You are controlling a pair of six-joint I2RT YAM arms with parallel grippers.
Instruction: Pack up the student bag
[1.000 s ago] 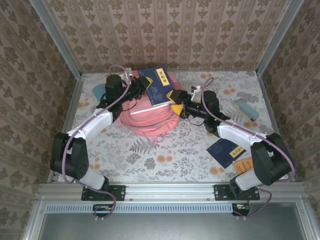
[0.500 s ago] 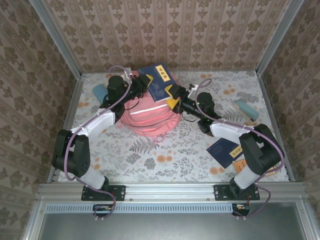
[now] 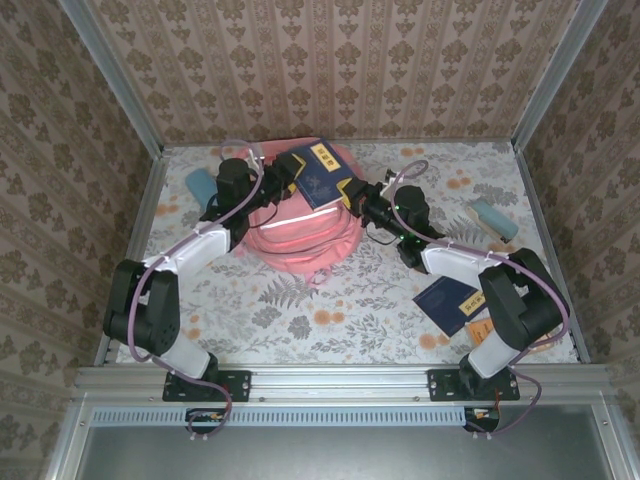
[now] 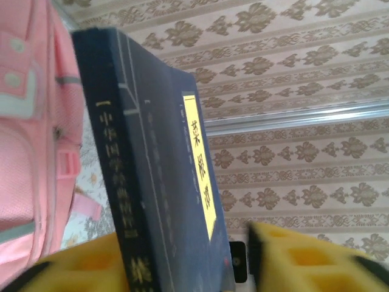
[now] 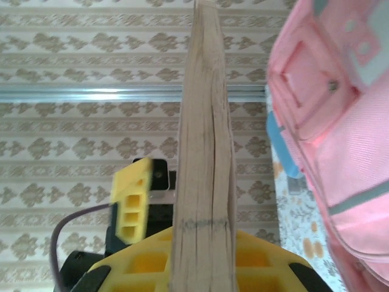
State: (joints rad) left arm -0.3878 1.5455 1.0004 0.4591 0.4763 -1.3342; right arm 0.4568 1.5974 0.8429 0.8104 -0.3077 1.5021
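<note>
A book [image 5: 203, 140] is being gripped edge-on and upright at centre by the right end effector [image 5: 203, 249] at 6 o'clock; the student bag [image 5: 340, 121] is being shown at 3 o'clock.

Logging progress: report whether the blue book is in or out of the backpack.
Out: the left gripper and right gripper hold the blue book over the pink backpack.

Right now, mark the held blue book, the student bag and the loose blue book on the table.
held blue book [image 3: 318, 176]: top view, centre of its cover.
student bag [image 3: 298, 245]: top view, pink fabric below the pale stripe.
loose blue book [image 3: 449, 303]: top view, middle of its cover.
</note>
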